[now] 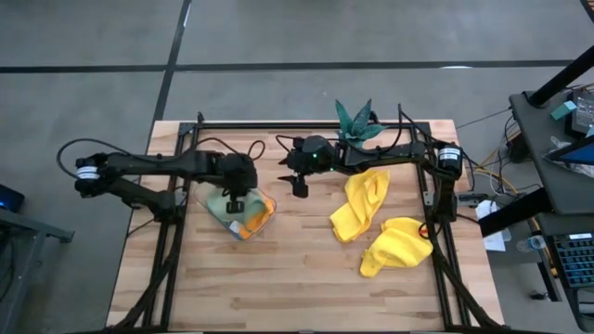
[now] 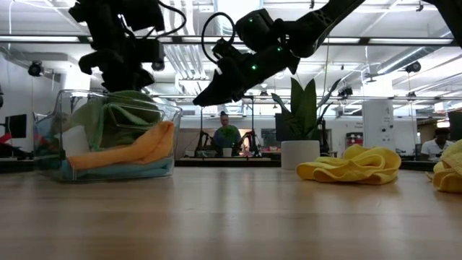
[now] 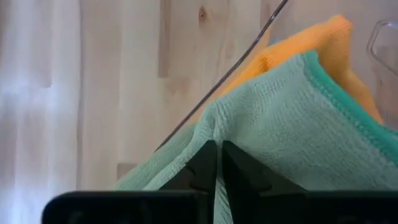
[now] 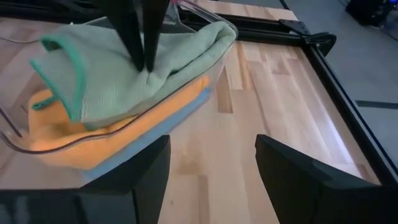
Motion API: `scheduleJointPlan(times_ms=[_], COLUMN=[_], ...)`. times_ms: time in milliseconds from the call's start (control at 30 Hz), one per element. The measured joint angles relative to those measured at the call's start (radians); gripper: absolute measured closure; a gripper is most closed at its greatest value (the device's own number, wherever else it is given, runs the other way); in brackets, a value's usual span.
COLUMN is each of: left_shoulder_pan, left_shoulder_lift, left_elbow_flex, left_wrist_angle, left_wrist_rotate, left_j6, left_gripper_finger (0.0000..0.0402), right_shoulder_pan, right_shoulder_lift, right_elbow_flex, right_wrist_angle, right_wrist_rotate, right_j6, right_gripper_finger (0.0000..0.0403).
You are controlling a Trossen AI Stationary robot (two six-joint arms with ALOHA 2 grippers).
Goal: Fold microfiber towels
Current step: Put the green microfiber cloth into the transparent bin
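A clear tray (image 1: 268,200) at the table's left holds a pale green towel (image 4: 149,56) on top of an orange towel (image 4: 93,134) and a blue one (image 4: 146,140). My left gripper (image 4: 146,65) is shut on the green towel from above. Two yellow towels (image 1: 365,204) (image 1: 399,243) lie crumpled on the wood at the right. My right gripper (image 1: 299,186) hovers open in mid-table, right of the tray, with nothing between its fingers. My left gripper pinches a raised fold of the pale green towel (image 3: 214,124) between its two fingers, near the towel's middle. The fingers come from above, pointing steeply down. The towel still lies on the orange towel in the tray, puckered up at the fingertips (image 4: 149,62).
A teal-leaved plant in a white pot (image 1: 357,125) stands at the far edge, behind my right arm. A black frame (image 1: 436,186) runs along the table's sides. Bare wood lies along the near half of the table (image 1: 297,278).
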Motion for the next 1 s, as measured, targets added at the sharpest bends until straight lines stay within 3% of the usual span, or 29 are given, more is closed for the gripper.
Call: scheduleJointPlan(times_ms=[133, 567, 1000], left_shoulder_pan=[-0.011, -0.033, -0.034], left_shoulder_lift=[-0.053, -0.23, -0.252], left_elbow_flex=[-0.005, -0.022, -0.046], left_wrist_angle=[-0.06, -0.099, -0.158], left_wrist_rotate=[-0.071, -0.103, -0.109], left_j6=[-0.033, -0.083, -0.101], left_gripper_finger=[0.0399, 0.0401, 0.0401], right_shoulder_pan=[0.011, 0.091, 0.143], right_shoulder_lift=[0.0, 0.012, 0.126], right_elbow_flex=[0.0, 0.029, 0.243], right_wrist_angle=[0.018, 0.093, -0.187], right_wrist_rotate=[-0.001, -0.004, -0.007], right_j6=[0.031, 0.041, 0.058], right_gripper_finger=[0.0177, 0.0184, 0.0197])
